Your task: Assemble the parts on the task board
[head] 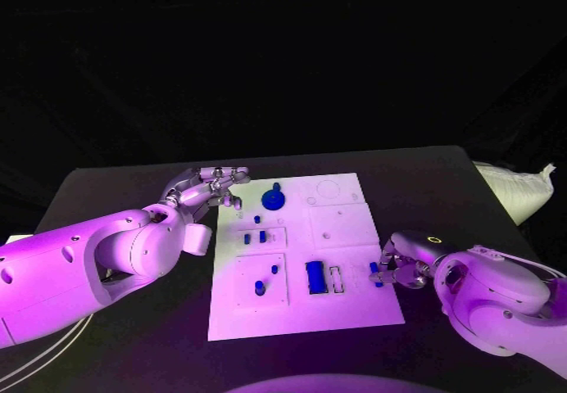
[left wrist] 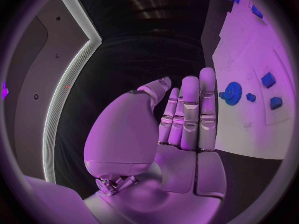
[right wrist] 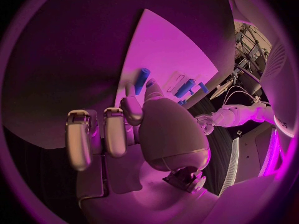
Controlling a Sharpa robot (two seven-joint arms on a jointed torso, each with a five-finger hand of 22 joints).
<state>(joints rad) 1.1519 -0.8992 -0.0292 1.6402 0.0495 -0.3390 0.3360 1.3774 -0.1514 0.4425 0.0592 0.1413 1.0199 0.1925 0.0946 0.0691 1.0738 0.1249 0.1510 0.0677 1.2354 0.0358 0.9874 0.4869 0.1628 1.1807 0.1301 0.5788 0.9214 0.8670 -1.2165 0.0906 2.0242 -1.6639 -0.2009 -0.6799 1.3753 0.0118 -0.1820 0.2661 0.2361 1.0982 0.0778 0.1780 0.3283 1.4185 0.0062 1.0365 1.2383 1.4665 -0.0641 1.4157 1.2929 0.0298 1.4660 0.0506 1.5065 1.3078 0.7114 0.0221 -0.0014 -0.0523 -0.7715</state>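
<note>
Two hands work at a white task board (head: 355,184) lying in the middle of the black worktop (head: 118,184). At the board's far left corner the left hand (head: 210,187) hovers with its fingers straight and close together, holding nothing. Just inside that corner sits a round blue gear (head: 274,199), and nearer along the board's left half lie several small blue pegs (head: 259,286) in shallow recessed panels. Toward the board's near middle a blue block (head: 315,277) stands beside an empty slot. At the board's right edge the right hand (head: 400,268) pinches a short blue cylinder (right wrist: 142,80) between thumb and a finger, the other fingers curled; the piece hangs just over the board's margin.

That cylinder looks like rigid, smooth moulded plastic, light enough that the pinch needs little force, yet probably slick, so it could twist in the hold. Taking it about its middle, with one end left free, should suit pressing it into a hole. It is plain blue, straight-sided and blunt-ended
</note>
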